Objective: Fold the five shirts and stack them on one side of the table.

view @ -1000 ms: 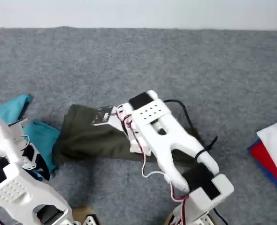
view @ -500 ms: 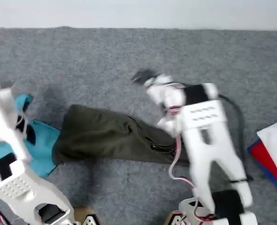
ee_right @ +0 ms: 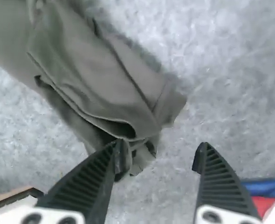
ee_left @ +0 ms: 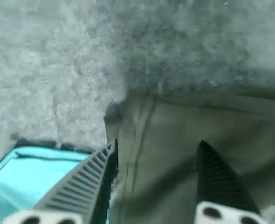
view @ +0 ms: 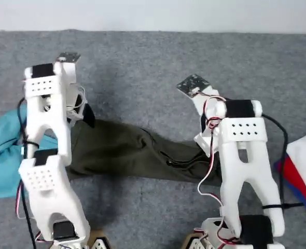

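An olive green shirt (view: pixel 132 153) lies in a long folded strip across the grey carpet, between the two arms. My left gripper (ee_left: pixel 156 149) hangs open over the shirt's left end (ee_left: pixel 184 140), one finger at its edge beside the turquoise shirt (ee_left: pixel 39 168). My right gripper (ee_right: pixel 158 151) hangs open over the olive shirt's right end (ee_right: pixel 105 93), one finger above the folded corner and the other above bare carpet. In the high view the left arm (view: pixel 46 135) stands over the left end and the right arm (view: pixel 236 150) over the right end.
A turquoise shirt (view: pixel 5 155) lies crumpled at the left edge. A stack of folded shirts (view: pixel 303 166), white on red on blue, sits at the right edge and shows in the right wrist view as a stack corner (ee_right: pixel 268 193). Bare carpet (view: pixel 153 62) stretches behind the olive shirt.
The right arm swung out from the olive shirt's middle to its right end, and the left arm swung in from the turquoise shirt to the olive shirt's left end. The olive shirt still lies in a strip about as long as before, its right end in about the same place.
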Robot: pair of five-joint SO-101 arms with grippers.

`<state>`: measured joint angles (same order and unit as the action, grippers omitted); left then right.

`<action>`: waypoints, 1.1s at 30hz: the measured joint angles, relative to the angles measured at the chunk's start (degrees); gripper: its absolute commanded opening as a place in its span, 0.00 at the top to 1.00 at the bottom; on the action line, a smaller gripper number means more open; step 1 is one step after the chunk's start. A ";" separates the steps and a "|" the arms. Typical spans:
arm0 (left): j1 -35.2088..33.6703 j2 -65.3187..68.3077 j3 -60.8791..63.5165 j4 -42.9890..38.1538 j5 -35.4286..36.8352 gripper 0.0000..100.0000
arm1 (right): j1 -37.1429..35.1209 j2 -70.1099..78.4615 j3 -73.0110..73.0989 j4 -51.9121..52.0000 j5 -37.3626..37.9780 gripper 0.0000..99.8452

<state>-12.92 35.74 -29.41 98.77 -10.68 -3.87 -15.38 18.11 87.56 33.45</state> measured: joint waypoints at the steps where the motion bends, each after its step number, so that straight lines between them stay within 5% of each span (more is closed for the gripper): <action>1: 0.00 1.85 -0.88 0.00 0.00 0.74 | 0.79 0.00 0.09 0.00 0.35 0.75; 12: -4.66 15.65 -7.03 0.00 0.26 0.74 | 5.80 0.00 0.09 -0.18 6.77 0.75; 18: -4.40 18.81 -9.14 0.44 0.35 0.88 | 6.07 0.00 0.09 -0.18 6.86 0.75; 22: -1.85 19.43 -9.49 0.79 0.44 0.99 | 6.07 0.00 0.09 -0.18 6.86 0.75; 33: 5.63 17.05 -8.79 0.97 0.53 0.99 | 6.24 0.00 0.62 -0.18 6.86 0.75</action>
<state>-7.30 52.79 -38.20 99.74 -10.15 2.37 -15.38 18.73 87.38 40.31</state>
